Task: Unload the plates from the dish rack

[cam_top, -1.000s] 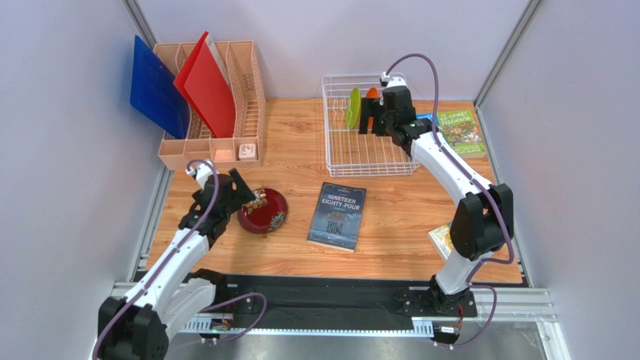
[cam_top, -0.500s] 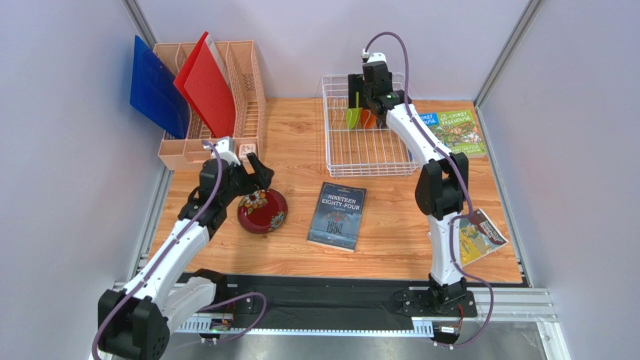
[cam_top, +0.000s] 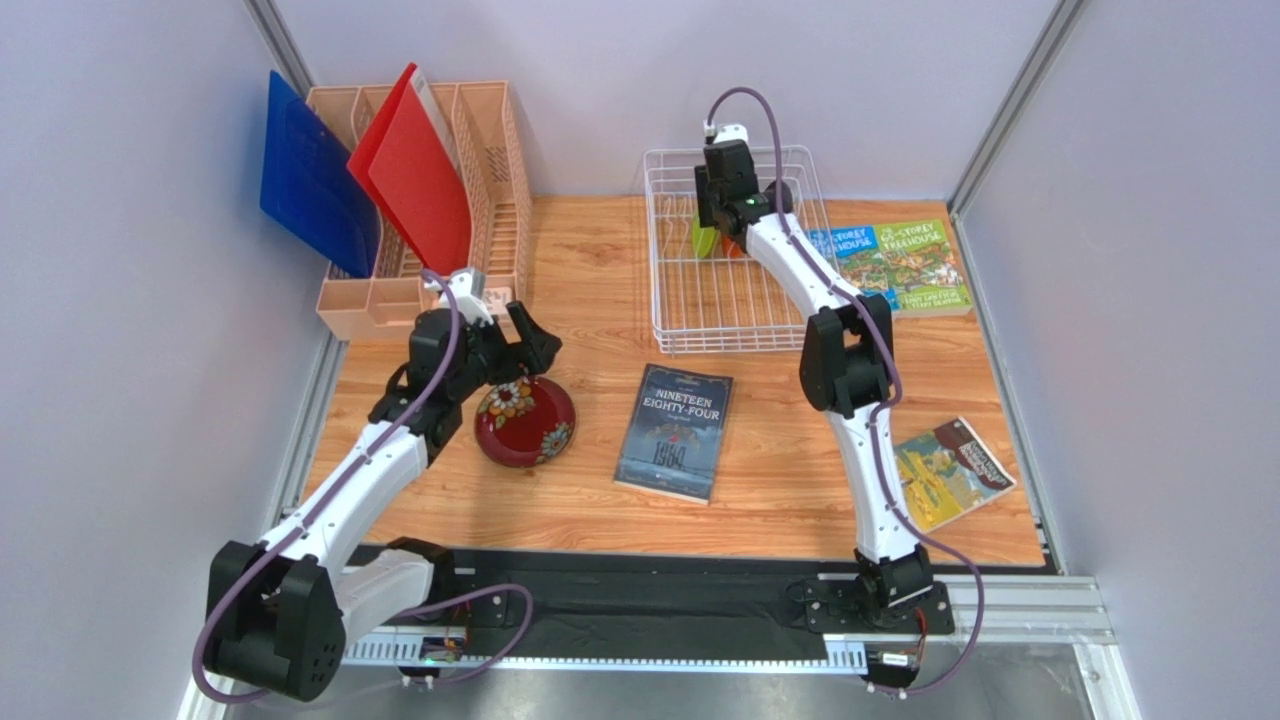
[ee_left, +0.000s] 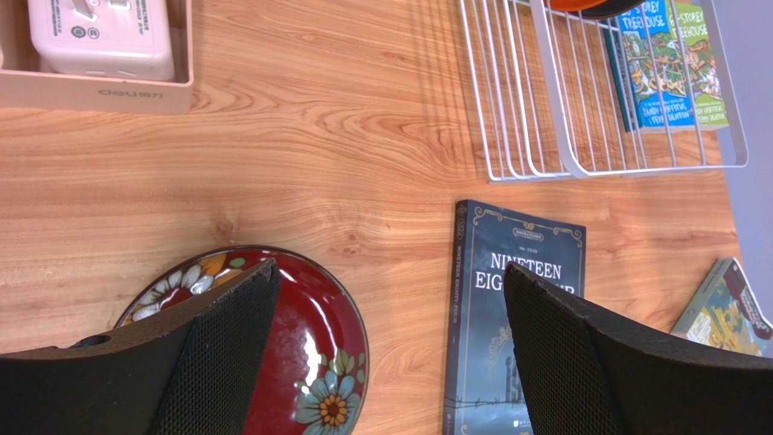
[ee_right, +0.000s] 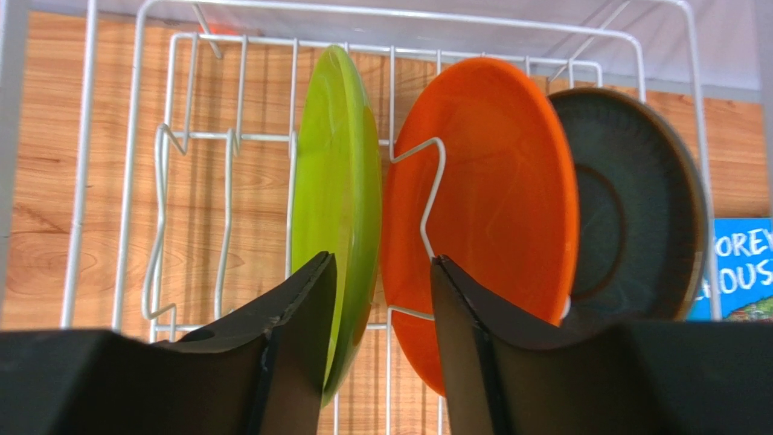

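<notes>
Over the last second the right arm has swung in over the far end of the white wire dish rack [cam_top: 729, 300], and its right pincer [ee_right: 381, 263] has narrowed from wide to about half open. It now straddles the rim of the lime green round plate [ee_right: 340, 154]. One finger looks to be against the plate, but a sliver of gap shows on the other side, so we cannot tell whether it has a hold yet.

Meanwhile the left arm has drawn up and back from the dark red round plate with the floral pattern [cam_top: 529, 425], which lies flat on the wooden tabletop [cam_top: 601, 270]. The left pincer [ee_left: 390, 281] hangs above it, spread fully and holding nothing. We judge one plate unloaded and the second about to be gripped.

The rack holds three plates, all upright between the prongs: the lime one, a glossy orange plate [ee_right: 494, 190] just beside it, and a dark teal-grey plate [ee_right: 635, 208] behind that (their rims overlap in the wrist view).

The salmon-pink slotted plastic organiser [cam_top: 346, 308] carries a flat red board [cam_top: 413, 188], a flat blue board [cam_top: 308, 173] and a small pale block [ee_left: 100, 36] in a front compartment.
</notes>
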Controlling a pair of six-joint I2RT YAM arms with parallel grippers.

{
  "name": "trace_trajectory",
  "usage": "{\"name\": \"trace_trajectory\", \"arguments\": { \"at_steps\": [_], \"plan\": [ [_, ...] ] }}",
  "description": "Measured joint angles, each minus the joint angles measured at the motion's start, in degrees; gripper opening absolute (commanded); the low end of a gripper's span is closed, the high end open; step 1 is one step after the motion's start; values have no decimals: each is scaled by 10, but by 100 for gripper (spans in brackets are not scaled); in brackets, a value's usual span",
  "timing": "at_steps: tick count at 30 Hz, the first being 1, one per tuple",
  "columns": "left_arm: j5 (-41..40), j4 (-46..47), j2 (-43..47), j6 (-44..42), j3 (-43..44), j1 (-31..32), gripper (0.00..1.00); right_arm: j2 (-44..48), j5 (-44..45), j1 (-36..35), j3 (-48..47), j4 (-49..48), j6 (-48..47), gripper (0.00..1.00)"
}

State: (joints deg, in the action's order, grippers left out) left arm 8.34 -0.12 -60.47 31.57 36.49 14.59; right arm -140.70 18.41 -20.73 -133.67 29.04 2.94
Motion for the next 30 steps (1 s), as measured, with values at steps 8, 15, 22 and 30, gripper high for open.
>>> {"name": "trace_trajectory", "arguments": {
  "at_steps": [8, 15, 22, 30],
  "plan": [
    [-8, 1, -5, -1, 0, 0, 97, -24, 21, -11, -7, -19, -15, 7],
    [-24, 0, -5, 0, 0, 0, 96, -24, 108, -41, -7, -61, -73, 0],
    [-39, -16, 3, -3, 0, 0, 98, -6, 214, -77, 58, -148, -119, 0],
    [-44, -24, 50, -4, 0, 0, 100, 167, 235, -85, 227, -156, -98, 0]
  ]
}}
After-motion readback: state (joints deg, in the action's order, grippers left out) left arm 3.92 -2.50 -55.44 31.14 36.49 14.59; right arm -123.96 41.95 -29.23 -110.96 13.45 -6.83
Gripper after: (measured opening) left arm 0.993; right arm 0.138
